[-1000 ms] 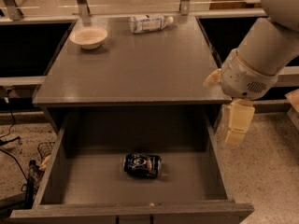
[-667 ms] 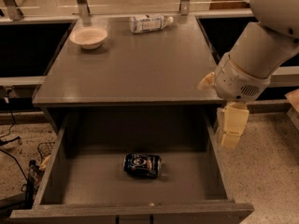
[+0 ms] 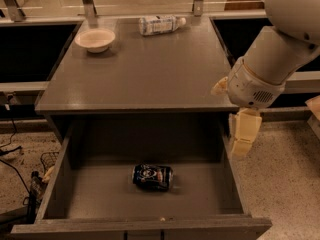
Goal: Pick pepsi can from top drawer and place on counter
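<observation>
The pepsi can point(image 3: 152, 177), dark blue with a round logo, lies on its side on the flat bottom of the pulled-out top drawer point(image 3: 55, 184), near the middle. The grey counter point(image 3: 140, 69) spans the cabinet top above the drawer. My gripper point(image 3: 229, 120) hangs at the counter's front right corner, above the drawer's right wall, up and to the right of the can. Its cream fingers point(image 3: 243, 133) are spread apart and hold nothing. The white arm reaches in from the upper right.
A white bowl point(image 3: 95, 38) sits at the counter's back left. A white-labelled clear plastic bottle point(image 3: 160, 25) lies at the back centre. A metal railing runs behind the counter. Cables point(image 3: 15, 149) lie on the speckled floor at left.
The arm and gripper have shifted left, closer to the counter's right edge and the drawer's right wall. The can, bowl and bottle have not moved.
</observation>
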Robot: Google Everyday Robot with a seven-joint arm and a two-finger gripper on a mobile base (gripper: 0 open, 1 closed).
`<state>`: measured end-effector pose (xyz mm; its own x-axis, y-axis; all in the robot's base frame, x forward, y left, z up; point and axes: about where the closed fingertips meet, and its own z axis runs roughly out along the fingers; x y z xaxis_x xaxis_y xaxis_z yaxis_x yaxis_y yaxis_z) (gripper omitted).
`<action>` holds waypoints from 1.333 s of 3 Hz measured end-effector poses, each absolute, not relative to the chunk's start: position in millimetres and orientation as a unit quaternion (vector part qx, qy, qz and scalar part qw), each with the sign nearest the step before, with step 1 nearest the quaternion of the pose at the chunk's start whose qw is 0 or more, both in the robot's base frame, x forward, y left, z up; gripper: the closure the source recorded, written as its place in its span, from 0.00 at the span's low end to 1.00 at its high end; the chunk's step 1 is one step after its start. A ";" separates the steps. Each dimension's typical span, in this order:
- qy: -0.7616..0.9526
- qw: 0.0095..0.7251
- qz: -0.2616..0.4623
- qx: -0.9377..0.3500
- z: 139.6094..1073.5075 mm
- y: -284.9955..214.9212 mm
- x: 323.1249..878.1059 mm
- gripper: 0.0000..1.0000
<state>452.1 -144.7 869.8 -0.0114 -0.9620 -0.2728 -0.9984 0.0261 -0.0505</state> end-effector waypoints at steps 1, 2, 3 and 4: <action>0.720 0.118 0.105 -0.675 828.7 -142.0 481.0 0.00; 0.721 0.118 0.108 -0.674 825.5 -142.0 482.4 0.00; 0.713 0.141 0.099 -0.680 837.9 -141.1 439.7 0.00; 0.715 0.140 0.098 -0.678 836.0 -141.3 439.7 0.00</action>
